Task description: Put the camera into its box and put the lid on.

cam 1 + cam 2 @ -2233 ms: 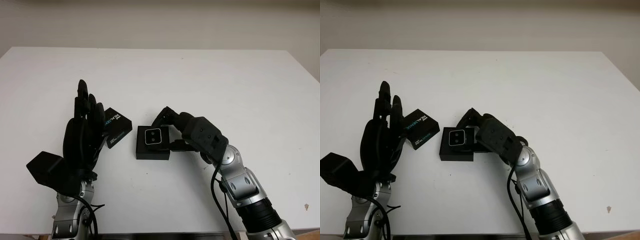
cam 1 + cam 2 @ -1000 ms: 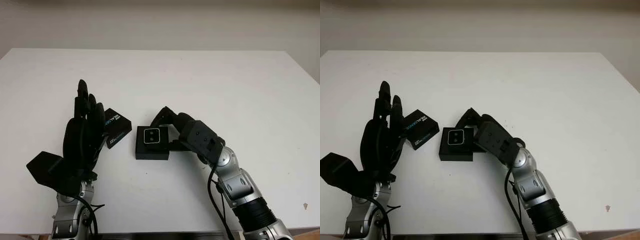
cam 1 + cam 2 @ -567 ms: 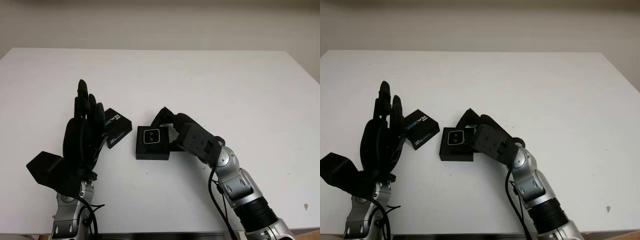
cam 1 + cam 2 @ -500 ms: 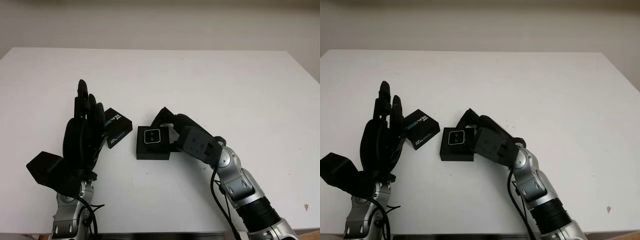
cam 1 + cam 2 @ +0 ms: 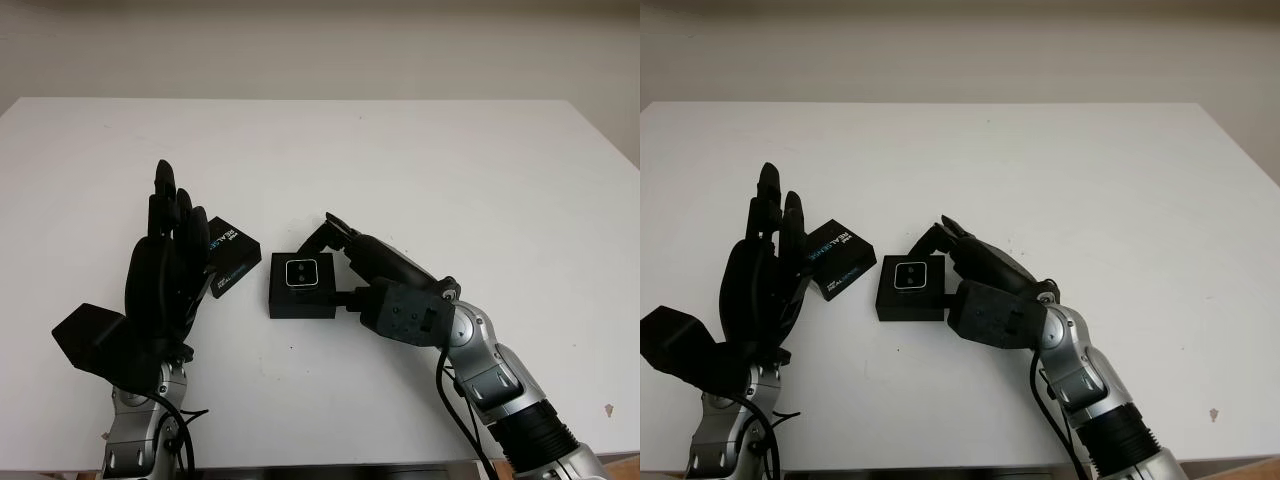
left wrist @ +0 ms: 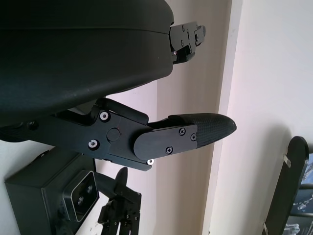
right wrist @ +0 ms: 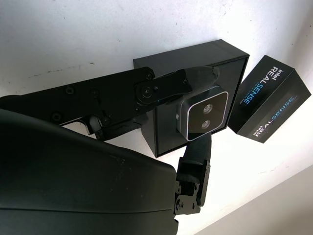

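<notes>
Left hand raised at near left, holds nothing, unclenched. Right hand beside box, fingers against camera; grip unclear. Camera sits in box: small, black-faced, silver-rimmed, two lenses; likely light, rigid, slippery; best pinched by sides. Lid black, printed, just left of box.

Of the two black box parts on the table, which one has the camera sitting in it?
The plain black box beside the right hand; the camera sits in it. The printed lid by the open left hand holds nothing.
</notes>
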`<state>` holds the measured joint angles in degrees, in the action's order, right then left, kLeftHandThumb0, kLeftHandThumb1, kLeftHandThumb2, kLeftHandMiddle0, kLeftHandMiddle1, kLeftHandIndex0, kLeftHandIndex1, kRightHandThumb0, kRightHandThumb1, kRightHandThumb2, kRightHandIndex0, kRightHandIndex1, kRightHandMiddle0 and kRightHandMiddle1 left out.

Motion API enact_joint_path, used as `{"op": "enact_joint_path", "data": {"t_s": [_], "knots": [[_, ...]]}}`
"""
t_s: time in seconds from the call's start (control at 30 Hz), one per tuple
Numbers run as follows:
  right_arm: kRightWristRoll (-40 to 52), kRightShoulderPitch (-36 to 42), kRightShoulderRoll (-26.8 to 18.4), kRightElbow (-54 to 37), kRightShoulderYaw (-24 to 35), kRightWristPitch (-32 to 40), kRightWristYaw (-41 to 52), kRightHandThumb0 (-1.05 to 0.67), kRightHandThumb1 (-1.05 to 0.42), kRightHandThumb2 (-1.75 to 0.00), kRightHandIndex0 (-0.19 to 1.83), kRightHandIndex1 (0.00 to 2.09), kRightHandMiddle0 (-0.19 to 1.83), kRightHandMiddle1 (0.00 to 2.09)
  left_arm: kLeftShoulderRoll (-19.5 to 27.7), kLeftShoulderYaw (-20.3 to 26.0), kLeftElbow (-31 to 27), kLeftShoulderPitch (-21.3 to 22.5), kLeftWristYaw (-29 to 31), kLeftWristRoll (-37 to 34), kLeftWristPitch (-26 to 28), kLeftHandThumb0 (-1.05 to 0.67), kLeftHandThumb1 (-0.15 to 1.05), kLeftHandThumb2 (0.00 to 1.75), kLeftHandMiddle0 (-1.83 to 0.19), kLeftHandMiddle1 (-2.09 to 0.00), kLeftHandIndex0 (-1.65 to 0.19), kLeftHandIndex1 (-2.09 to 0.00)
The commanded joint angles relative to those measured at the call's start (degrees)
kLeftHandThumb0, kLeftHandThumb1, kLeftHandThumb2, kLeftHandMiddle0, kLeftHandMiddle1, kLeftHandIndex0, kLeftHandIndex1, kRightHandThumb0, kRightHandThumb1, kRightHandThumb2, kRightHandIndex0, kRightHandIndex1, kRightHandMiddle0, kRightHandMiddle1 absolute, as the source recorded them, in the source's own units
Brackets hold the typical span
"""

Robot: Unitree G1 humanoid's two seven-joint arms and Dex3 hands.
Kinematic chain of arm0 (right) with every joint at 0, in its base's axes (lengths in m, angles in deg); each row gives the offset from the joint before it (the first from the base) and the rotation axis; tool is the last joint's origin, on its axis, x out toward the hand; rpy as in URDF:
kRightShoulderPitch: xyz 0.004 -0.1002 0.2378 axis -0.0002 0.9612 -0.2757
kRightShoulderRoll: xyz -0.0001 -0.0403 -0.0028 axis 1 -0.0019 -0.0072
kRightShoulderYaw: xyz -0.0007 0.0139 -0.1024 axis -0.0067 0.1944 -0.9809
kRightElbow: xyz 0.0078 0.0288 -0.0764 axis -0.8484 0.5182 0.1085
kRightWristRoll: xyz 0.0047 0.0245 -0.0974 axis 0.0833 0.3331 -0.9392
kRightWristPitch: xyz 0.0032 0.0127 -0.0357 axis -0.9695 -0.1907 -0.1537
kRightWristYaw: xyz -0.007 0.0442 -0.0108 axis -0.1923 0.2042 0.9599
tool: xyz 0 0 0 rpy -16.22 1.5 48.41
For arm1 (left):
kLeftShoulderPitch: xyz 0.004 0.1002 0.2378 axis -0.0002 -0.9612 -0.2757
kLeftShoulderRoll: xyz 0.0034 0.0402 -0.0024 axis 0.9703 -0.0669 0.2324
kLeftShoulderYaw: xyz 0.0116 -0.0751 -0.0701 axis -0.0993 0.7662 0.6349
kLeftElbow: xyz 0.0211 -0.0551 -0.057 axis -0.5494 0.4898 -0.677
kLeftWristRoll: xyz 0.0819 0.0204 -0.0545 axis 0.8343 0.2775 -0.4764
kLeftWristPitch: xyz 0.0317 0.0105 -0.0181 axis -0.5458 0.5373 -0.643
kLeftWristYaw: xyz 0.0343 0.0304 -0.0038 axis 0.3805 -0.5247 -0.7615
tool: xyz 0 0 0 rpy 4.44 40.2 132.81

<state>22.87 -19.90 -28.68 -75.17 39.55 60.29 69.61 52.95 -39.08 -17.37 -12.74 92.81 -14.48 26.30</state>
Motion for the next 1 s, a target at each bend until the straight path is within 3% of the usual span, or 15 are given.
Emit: {"op": "enact_joint_path", "data": {"t_s": [0.0,0.23,0.57,0.97], "knots": [[-0.03,0.78,-0.12,-0.94,0.01,0.13,0.28,-0.58,-0.98,-0.06,-0.19,0.0,-0.08,0.18,0.09,0.12,-1.02,-0.43,0.11,0.1,-0.02,-0.65,1.05,0.54,0.14,-0.05,0.15,-0.05],[0.97,-0.65,-0.23,-2.96,3.16,-2.69,-2.32,-0.66,-0.99,-0.06,-0.17,0.01,-0.09,0.14,0.32,0.22,-1.26,-0.56,0.23,0.11,0.2,-0.65,1.05,0.54,0.14,-0.05,0.15,-0.05],[5.45,-8.61,0.8,-0.97,10.52,-4.88,-7.26,-0.68,-1.04,-0.07,0.0,0.1,0.04,0.15,0.08,0.3,-1.29,-0.46,-0.03,0.2,0.38,-0.66,1.05,0.53,0.13,-0.06,0.14,-0.06],[8.82,-8.75,1.04,-3.04,11.64,-1.87,-4.16,-0.71,-1.05,-0.09,-0.02,0.06,0.0,0.11,0.38,0.67,-0.85,-0.06,0.24,0.06,-0.14,-0.64,1.05,0.55,0.14,-0.05,0.15,-0.05]]}}
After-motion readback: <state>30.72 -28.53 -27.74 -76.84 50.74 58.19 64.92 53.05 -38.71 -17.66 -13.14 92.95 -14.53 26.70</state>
